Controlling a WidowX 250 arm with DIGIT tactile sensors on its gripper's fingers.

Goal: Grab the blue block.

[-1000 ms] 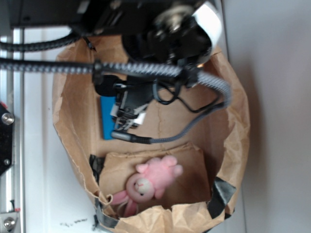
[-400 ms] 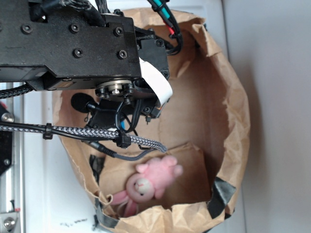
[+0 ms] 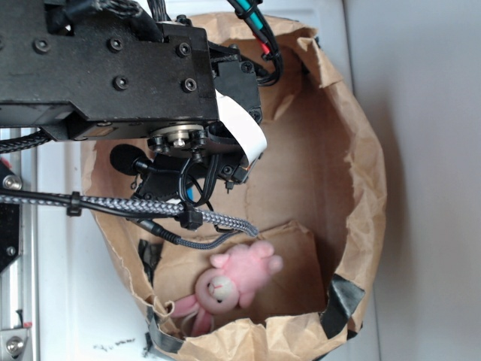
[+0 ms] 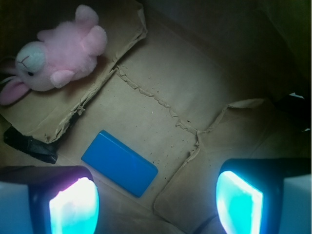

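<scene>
Hand point(image 4: 156, 200) open above brown paper bag point(image 3: 361, 150) floor, flat bright blue rectangular block point(image 4: 120, 163) between its 2 fingers point(image 4: 73, 204), untouched; pink plush bunny point(image 4: 58, 53) well apart.

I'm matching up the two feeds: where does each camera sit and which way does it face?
Exterior: overhead, facing down into the paper bag; the black arm and its cables cover the upper left.
Wrist: on the arm, looking down between the open end effector fingers at the blue block on the bag floor.
Shared: the pink bunny and the bag's cardboard floor.
</scene>
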